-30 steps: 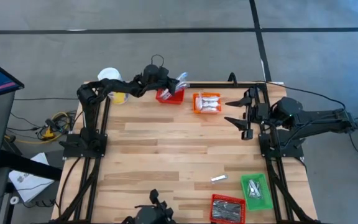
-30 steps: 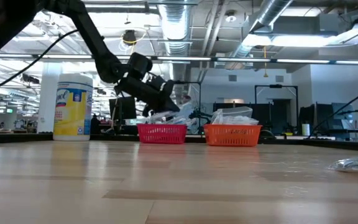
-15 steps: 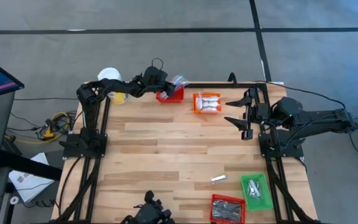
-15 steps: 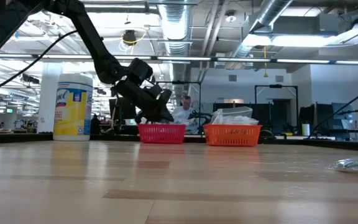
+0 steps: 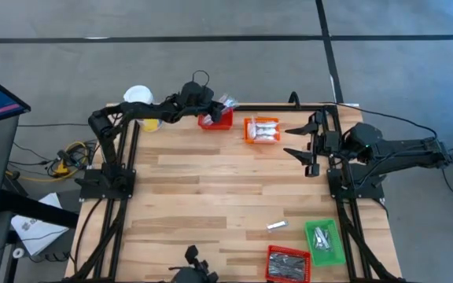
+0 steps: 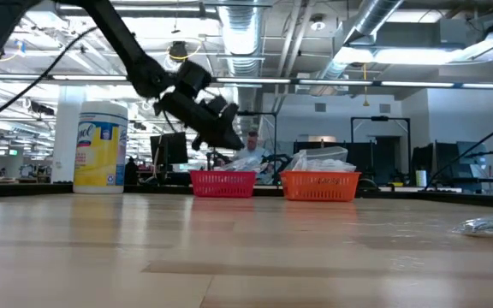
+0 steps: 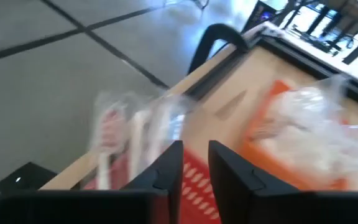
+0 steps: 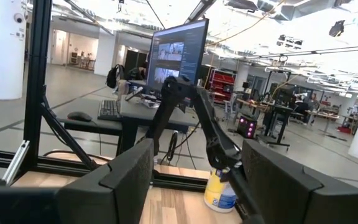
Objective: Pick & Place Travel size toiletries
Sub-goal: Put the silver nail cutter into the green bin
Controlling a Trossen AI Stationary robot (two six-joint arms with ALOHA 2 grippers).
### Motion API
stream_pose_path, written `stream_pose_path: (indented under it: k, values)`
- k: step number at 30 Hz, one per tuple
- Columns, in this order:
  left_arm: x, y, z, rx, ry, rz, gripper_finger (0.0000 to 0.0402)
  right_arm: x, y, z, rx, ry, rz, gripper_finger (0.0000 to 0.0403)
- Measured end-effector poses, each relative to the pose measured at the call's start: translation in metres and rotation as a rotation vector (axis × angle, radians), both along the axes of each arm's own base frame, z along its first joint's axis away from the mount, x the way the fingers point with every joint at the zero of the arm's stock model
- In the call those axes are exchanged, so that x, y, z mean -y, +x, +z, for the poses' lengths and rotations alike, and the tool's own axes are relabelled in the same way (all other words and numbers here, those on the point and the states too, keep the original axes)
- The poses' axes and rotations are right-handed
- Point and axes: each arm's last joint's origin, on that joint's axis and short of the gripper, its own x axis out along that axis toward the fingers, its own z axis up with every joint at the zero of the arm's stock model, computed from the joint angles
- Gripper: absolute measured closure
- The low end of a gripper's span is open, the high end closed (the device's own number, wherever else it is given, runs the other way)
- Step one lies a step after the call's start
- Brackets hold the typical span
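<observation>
My left gripper [image 5: 211,107] hangs just above the red basket [image 5: 215,119] at the table's far edge. Its fingers stand a little open with nothing between them [image 7: 195,171]. Clear-wrapped toiletry packets [image 7: 135,134] stick up out of that basket, leaning on its rim [image 6: 248,161]. To the right of it stands an orange basket [image 5: 262,130] heaped with white packets [image 7: 316,130]. My right gripper [image 5: 301,137] waits open, raised over the table's right side.
A white-lidded yellow jar [image 5: 140,106] stands at the far left corner. At the near right are a green basket [image 5: 323,238], a second red basket [image 5: 288,263] and one loose silver packet [image 5: 277,226]. Bare wood lies between.
My left gripper has let go of the clear-wrapped packet over the red basket, then drawn back a little toward the table's left edge. The packet has stayed behind, sticking up out of the basket.
</observation>
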Motion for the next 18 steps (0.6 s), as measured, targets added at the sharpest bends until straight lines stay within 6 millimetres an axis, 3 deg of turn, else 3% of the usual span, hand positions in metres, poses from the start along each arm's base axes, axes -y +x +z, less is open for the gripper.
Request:
stream_pose_path:
  k: [7,18]
  values:
    - [0.035,0.003,0.043,0.003,0.033,-0.087,0.0387,0.000,0.000,0.000,0.001,0.001,0.000,0.0163]
    - [0.140,0.032,0.077,-0.016,0.120,-0.417,0.0401,0.000,0.000,0.000,-0.001,0.050,0.009,0.0163]
